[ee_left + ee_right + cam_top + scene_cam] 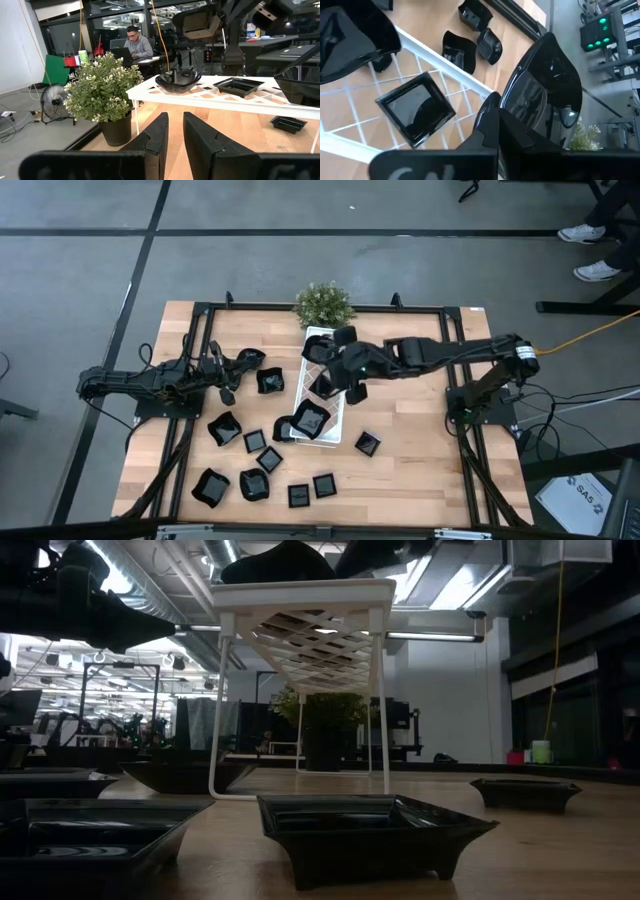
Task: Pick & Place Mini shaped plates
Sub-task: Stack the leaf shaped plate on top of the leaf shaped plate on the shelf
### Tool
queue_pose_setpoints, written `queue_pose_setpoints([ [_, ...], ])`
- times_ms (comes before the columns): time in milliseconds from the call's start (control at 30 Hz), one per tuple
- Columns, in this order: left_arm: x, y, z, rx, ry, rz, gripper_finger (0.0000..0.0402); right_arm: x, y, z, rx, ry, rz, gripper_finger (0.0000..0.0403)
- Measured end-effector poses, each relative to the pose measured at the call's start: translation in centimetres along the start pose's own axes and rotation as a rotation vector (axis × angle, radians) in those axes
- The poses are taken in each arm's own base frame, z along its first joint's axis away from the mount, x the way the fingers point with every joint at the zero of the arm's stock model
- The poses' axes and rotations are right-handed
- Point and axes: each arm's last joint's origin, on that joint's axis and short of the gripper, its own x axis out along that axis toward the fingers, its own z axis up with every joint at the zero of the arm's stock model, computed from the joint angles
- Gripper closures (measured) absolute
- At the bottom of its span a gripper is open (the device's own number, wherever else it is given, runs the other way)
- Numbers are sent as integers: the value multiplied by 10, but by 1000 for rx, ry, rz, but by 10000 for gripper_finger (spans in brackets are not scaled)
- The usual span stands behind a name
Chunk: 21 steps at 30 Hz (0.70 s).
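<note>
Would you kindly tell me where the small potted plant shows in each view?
High view: potted plant at the table's far edge, top centre.
Low view: plant centre, behind the tray's legs.
Left wrist view: plant at left, near.
Right wrist view: plant at lower right.
Shared landmark: the white tray beside it.

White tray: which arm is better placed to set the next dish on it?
Right. Its end effector is shut on a black dish above the tray; the left end effector holds nothing, off beside it.
</note>
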Motion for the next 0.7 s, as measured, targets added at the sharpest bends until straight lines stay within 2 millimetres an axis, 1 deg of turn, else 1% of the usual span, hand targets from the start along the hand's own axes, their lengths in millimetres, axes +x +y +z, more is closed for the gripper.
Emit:
queue_pose_setpoints([
  [133,0,0,0,0,0,0,349,5,-10,-7,5,8,6,399],
  [267,0,0,0,0,0,0,347,12,-17,-17,25,12,56,399],
  [500,0,0,0,0,0,0,350,30,-15,-41,70,76,115,399],
  [700,0,0,0,0,0,0,348,36,-17,-49,88,76,130,399],
])
